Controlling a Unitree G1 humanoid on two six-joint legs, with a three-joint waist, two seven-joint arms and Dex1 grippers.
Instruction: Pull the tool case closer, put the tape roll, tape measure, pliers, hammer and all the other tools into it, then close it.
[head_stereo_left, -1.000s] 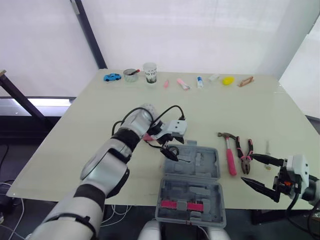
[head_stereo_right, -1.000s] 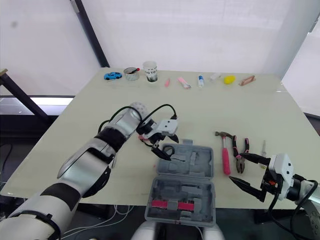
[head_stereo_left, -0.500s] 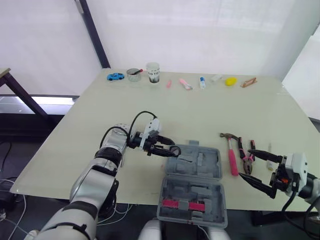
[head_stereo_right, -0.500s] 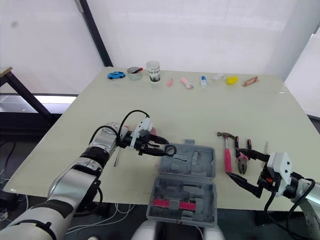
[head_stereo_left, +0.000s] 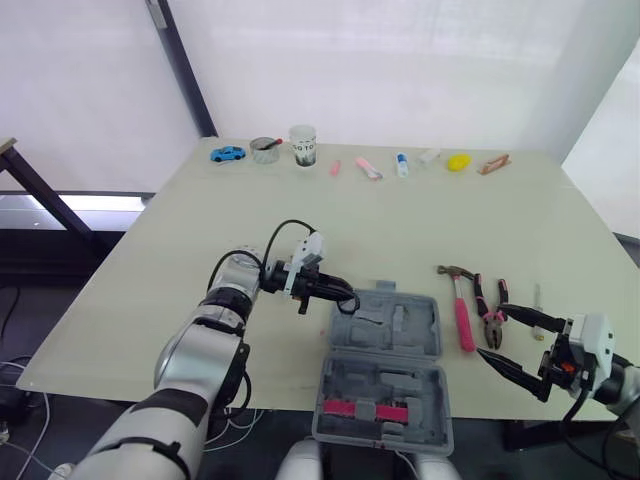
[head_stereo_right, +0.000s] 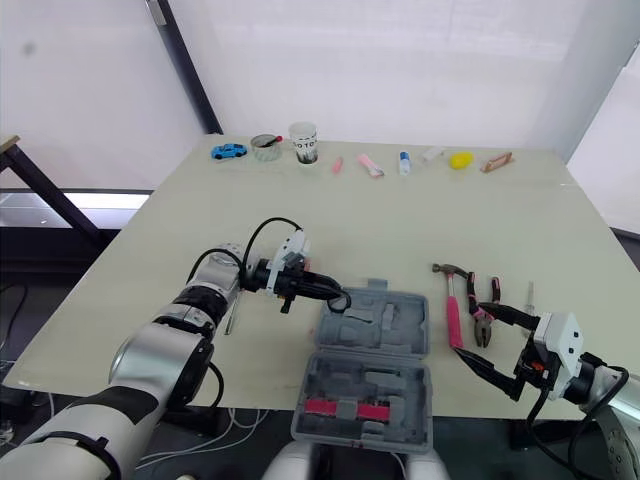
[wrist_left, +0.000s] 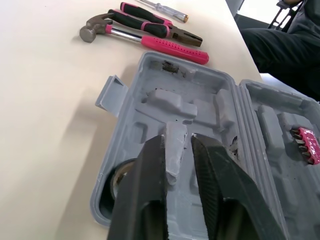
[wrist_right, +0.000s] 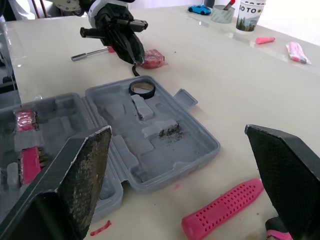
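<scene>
Left wrist view: left gripper (wrist_left: 177, 142) hangs over the far half of the open grey tool case (head_stereo_left: 400, 325), its fingers narrowly parted with nothing between them. The tape roll (wrist_right: 142, 93) lies in the corner pocket of that half, just beside the fingertips. The other moulded pockets there are bare. The near half holds a pink bit holder (head_stereo_left: 365, 408). The case sits at the table's (head_stereo_left: 400, 220) near edge. On the robot's right of the case, side by side on the table: a pink-handled hammer (wrist_left: 170, 49), pliers (wrist_left: 155, 27), then a slim screwdriver (wrist_left: 162, 8). The right gripper (head_stereo_left: 492, 334) is low, near the pliers' handles, its fingers spread wide and empty. Right wrist view: a pink tape measure (wrist_right: 152, 58) rests on the table beside the left gripper, with a metal-shafted tool (wrist_right: 90, 54) just beyond it.
</scene>
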